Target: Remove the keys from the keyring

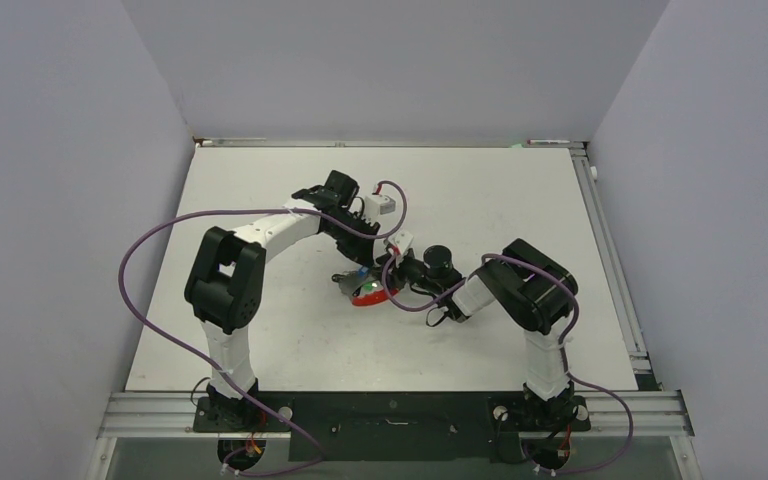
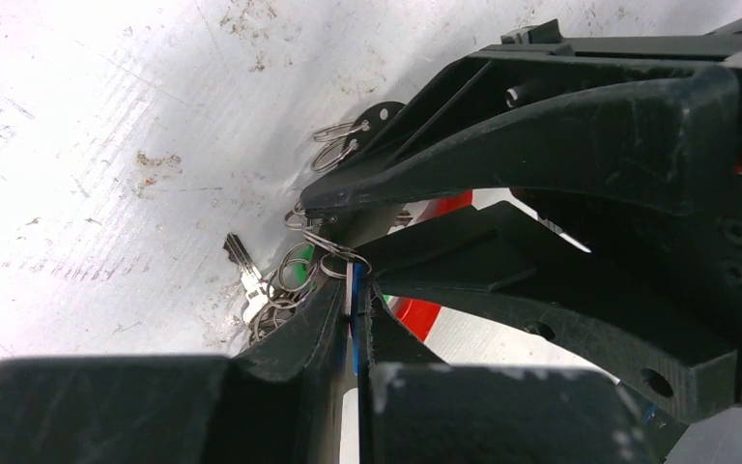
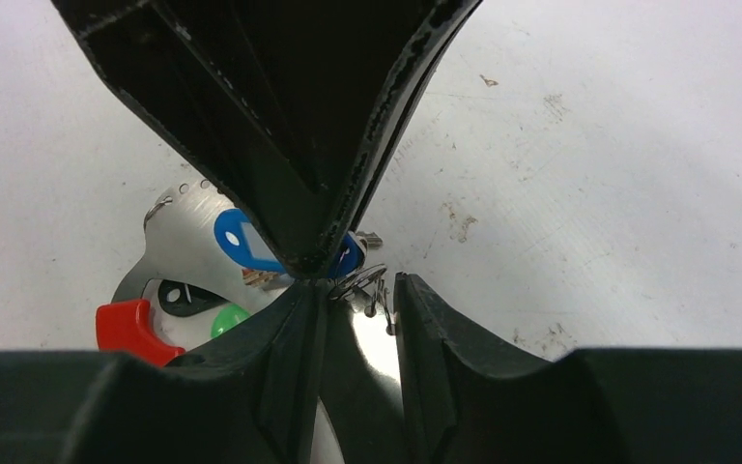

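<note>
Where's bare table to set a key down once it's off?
Bare table between the right arm and the back wall; also the near strip between it and the left arm. Crowded mid-table, where both jaws meet at the keyring.

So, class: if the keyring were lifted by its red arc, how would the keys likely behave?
Likely floppy as a bunch: the keys seem strung on thin wire rings, so they would probably swing and tangle. The keyring looks rigid, red arc plus grey metal, so should hold shape. Flat, small and metallic, the keys seem light and possibly slippery.
</note>
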You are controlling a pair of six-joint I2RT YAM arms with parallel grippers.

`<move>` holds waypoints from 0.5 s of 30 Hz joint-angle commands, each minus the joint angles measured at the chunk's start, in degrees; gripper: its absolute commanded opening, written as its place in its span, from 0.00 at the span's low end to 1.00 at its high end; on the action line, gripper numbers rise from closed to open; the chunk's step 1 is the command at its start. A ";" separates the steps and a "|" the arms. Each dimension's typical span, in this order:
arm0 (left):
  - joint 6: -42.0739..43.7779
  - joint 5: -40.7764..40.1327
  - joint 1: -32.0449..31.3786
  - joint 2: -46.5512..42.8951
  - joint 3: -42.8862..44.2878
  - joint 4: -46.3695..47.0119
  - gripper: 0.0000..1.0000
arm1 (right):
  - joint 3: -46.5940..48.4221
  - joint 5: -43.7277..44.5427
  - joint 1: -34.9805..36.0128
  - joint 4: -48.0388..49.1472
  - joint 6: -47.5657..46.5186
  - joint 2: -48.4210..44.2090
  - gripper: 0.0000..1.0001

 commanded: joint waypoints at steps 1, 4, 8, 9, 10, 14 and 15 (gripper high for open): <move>0.12 1.73 0.28 -2.30 -0.37 1.24 0.00 | 2.14 1.78 0.50 1.94 -0.39 0.57 0.31; -0.11 1.62 0.41 -2.42 -0.48 1.24 0.00 | 2.50 1.20 0.55 1.30 -0.38 0.44 0.17; -0.54 1.40 1.29 -2.89 -0.16 1.12 0.00 | 1.84 -0.33 0.50 -0.25 -1.96 -0.84 0.05; -0.50 1.30 1.59 -3.10 -0.11 1.15 0.00 | 1.42 -0.94 0.50 -0.31 -2.57 -1.31 0.05; -0.54 1.18 2.02 -3.35 -0.13 1.13 0.00 | 1.08 -1.56 0.50 -0.60 -3.23 -1.87 0.05; -0.42 0.58 2.88 -3.97 -0.13 0.76 0.00 | 0.43 -4.40 0.41 -2.34 -5.69 -3.53 0.05; -0.46 0.47 3.10 -4.01 -0.06 0.66 0.00 | 0.49 -5.00 0.41 -3.05 -6.14 -3.87 0.05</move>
